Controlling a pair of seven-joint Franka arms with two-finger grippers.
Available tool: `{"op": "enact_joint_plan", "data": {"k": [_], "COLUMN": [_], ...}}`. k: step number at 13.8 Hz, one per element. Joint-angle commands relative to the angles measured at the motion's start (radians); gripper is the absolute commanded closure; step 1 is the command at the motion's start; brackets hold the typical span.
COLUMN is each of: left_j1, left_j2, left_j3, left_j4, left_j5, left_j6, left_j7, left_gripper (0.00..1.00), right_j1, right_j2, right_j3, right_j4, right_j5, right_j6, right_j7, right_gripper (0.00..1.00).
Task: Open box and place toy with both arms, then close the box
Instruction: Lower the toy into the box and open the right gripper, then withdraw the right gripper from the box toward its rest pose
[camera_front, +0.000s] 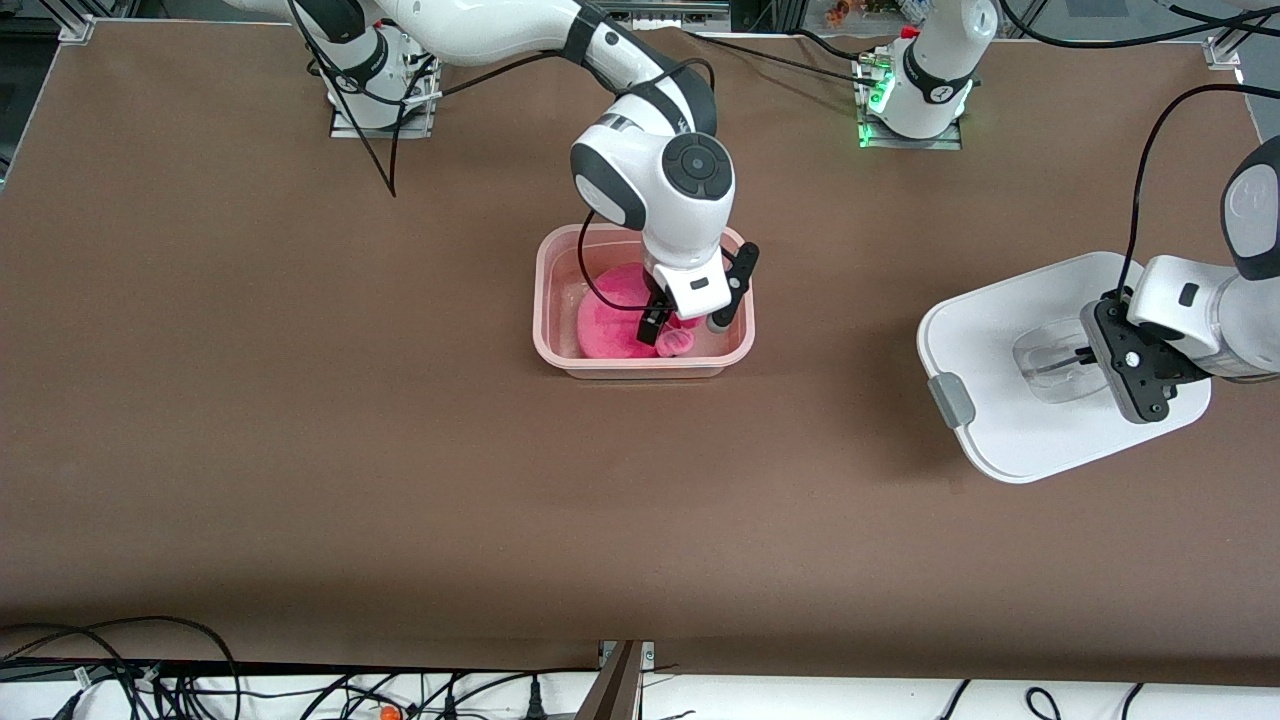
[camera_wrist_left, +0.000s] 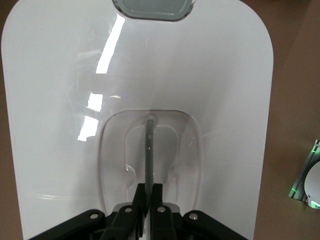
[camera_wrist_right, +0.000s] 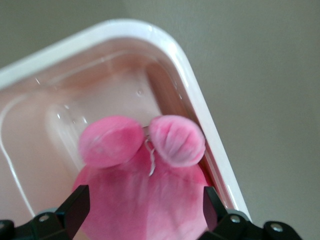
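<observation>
The pink translucent box (camera_front: 545, 300) stands open in the middle of the table, its rim also in the right wrist view (camera_wrist_right: 190, 65). The hot-pink toy (camera_front: 610, 315) lies inside it, ears up in the right wrist view (camera_wrist_right: 145, 190). My right gripper (camera_front: 685, 328) hangs above the box, its jaws spread wide on either side of the toy (camera_wrist_right: 145, 205). My left gripper (camera_front: 1085, 357) is shut on the clear handle (camera_wrist_left: 149, 145) of the white lid (camera_front: 1000, 330), held at the left arm's end of the table. A grey clip (camera_front: 950, 398) shows on the lid's edge.
The brown table runs wide around the box. Both arm bases (camera_front: 380, 90) stand along the edge farthest from the front camera. Cables (camera_front: 150, 670) lie along the nearest edge. A green-lit base plate (camera_wrist_left: 305, 180) shows beside the lid in the left wrist view.
</observation>
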Motion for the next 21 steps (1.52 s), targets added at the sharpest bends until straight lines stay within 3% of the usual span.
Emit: {"op": "enact_joint_plan", "data": {"k": [1,4,7,11,13,16,18,21], "left_j1": [-0.005,-0.005,-0.006,-0.006,-0.008,-0.063,-0.144,-0.271], "left_j2": [-0.01,-0.01,-0.01,-0.01,-0.01,-0.01,0.001,0.001], "left_j3": [0.0,0.0,0.0,0.0,0.0,-0.029,-0.044,-0.049], "left_j4": [-0.001,-0.001,-0.001,-0.001,-0.001,0.001,0.003,0.012], "left_j5": [0.013,0.013,0.013,0.012,0.007,0.006,-0.005,-0.086], "left_j6": [-0.012,-0.012,-0.012,-0.012,-0.01,-0.01,-0.01,-0.004], "left_j7": [0.021,0.021,0.021,0.021,0.018,0.003,0.001,-0.032], "left_gripper": [1.0,1.0,1.0,1.0,1.0,1.0,1.0,1.0], "right_j1": [-0.015,-0.104,-0.182,-0.199,-0.199,-0.201,-0.257,-0.427], "right_j2": [-0.053,-0.098,-0.18,-0.312,-0.416,-0.636,-0.775,-0.84], "right_j3": [0.011,0.006,0.003,-0.133,-0.199,-0.261,-0.253,-0.192], "right_j4": [0.013,0.011,0.01,-0.031,-0.115,-0.34,-0.488,-0.519], "right_j5": [-0.007,0.051,0.085,0.112,0.126,0.126,0.128,0.134], "right_j6": [-0.007,-0.02,-0.156,-0.277,-0.303,-0.305,-0.288,-0.325], "right_j7": [0.037,0.026,0.039,0.056,0.11,0.2,0.292,0.313], "right_gripper": [0.0,0.0,0.0,0.0,0.0,0.0,0.0,0.0]}}
